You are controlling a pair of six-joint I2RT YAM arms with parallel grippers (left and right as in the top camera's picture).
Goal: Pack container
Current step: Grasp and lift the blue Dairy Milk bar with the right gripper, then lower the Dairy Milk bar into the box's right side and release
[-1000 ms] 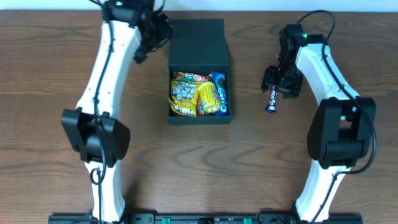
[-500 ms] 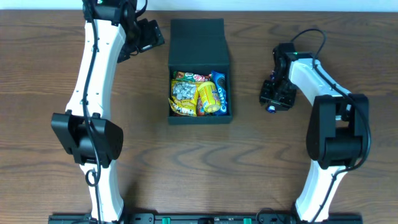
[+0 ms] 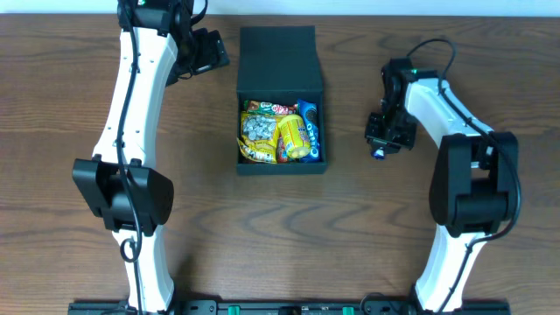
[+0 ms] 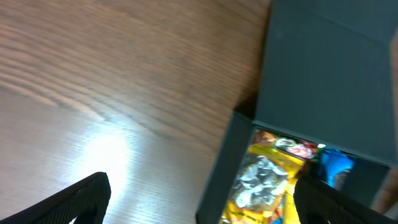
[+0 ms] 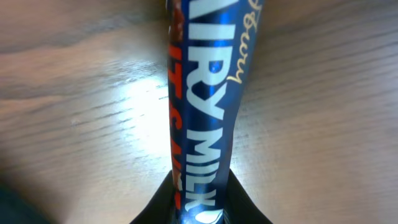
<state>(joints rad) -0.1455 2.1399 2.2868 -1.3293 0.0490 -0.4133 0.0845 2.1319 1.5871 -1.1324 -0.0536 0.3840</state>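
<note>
The container [image 3: 280, 167] is a dark box in the middle of the table, with its flap lid [image 3: 280, 54] folded back and several snack packets [image 3: 278, 133] inside. My right gripper [image 3: 385, 140] is down at the table to the right of it. In the right wrist view its fingers press both sides of a blue Dairy Milk chocolate bar [image 5: 211, 93], the right gripper [image 5: 202, 206] shut on it. My left gripper [image 3: 210, 51] hangs open at the box's back left. From the left wrist, the left gripper [image 4: 202, 200] looks over the container [image 4: 329, 81] and its packets [image 4: 267, 180].
Bare wooden tabletop [image 3: 280, 227] surrounds the box. Both arm bases stand at the front edge, with the white arm links [image 3: 131, 131] running along the left and right sides.
My right gripper lowered over the chocolate bar and closed on it. The left arm swung left, away from the box lid, then stayed still.
</note>
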